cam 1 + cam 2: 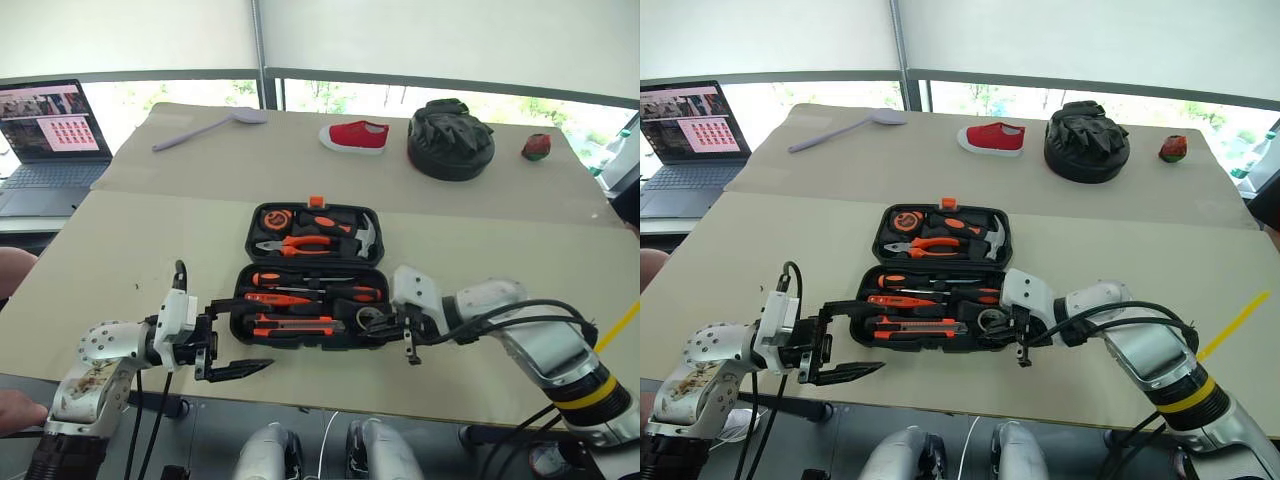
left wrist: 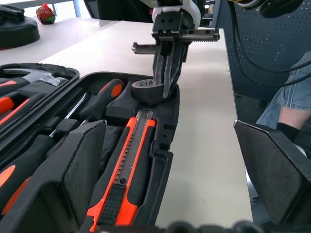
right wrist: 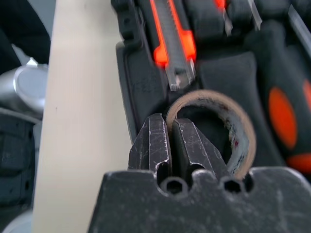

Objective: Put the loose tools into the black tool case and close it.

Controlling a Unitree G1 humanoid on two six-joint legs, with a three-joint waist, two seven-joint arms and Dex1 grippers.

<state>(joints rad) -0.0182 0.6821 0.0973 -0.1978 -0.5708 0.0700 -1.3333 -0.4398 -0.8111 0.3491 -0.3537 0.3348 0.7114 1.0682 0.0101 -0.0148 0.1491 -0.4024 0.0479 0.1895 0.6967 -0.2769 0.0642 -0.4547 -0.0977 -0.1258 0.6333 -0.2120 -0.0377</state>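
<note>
The black tool case (image 1: 243, 228) lies open in the middle of the table. Its near half holds screwdrivers (image 1: 300, 281) with orange-and-black handles and the utility knife (image 1: 295, 324). The grey tape roll (image 2: 146, 90) sits in the near right corner of the case. My right gripper (image 3: 170, 121) is shut, its tips down at the roll's (image 3: 235, 131) rim; I cannot tell whether they pinch it. My left gripper (image 1: 855, 338) stands open at the case's near left corner, one finger (image 2: 82, 165) over the knife (image 2: 131, 160), the other just short of the table edge.
The case's lid half holds pliers (image 1: 295, 243), a hammer (image 1: 365, 235) and a tape measure (image 1: 272, 217). At the back lie a lilac spoon (image 1: 205, 128), a red shoe (image 1: 355, 135), a round black bag (image 1: 450, 140) and a small red object (image 1: 536, 147). A laptop (image 1: 50, 140) stands far left.
</note>
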